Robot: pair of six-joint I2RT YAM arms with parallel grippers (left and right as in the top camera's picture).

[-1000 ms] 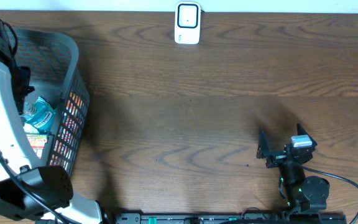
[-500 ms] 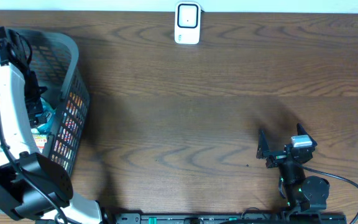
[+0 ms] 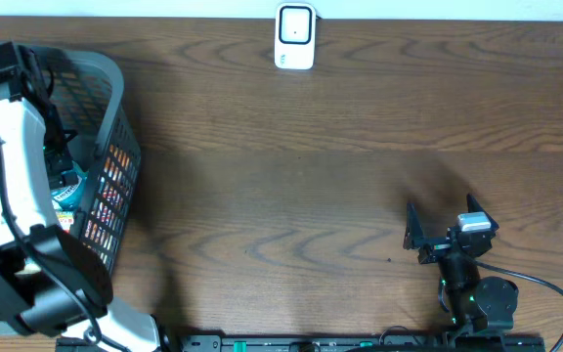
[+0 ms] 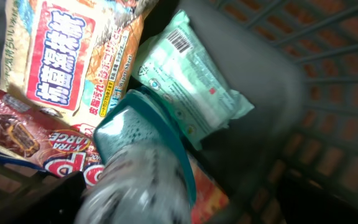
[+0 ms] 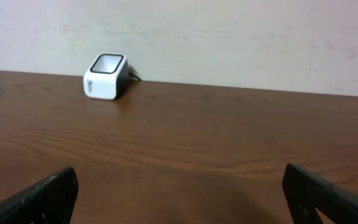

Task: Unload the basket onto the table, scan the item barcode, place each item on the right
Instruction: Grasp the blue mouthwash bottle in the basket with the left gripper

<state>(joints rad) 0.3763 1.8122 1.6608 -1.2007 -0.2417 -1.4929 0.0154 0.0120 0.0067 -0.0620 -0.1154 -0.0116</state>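
The white barcode scanner stands at the table's far edge; in the right wrist view the scanner is far ahead on the left. The items lie in the grey basket at the left. My left gripper hangs open inside it, one dark finger showing low at the left. Just below it are a teal-rimmed pack, blurred, and a mint-green packet with its barcode facing up. My right gripper rests open over bare table, holding nothing.
A cream bag with a red label and a red snack bag also lie in the basket. The basket's mesh wall rises to the right of my left gripper. My white left arm covers most of the basket from above.
My left arm has swung right and lower into the basket, covering more of the items. The right arm has not moved.
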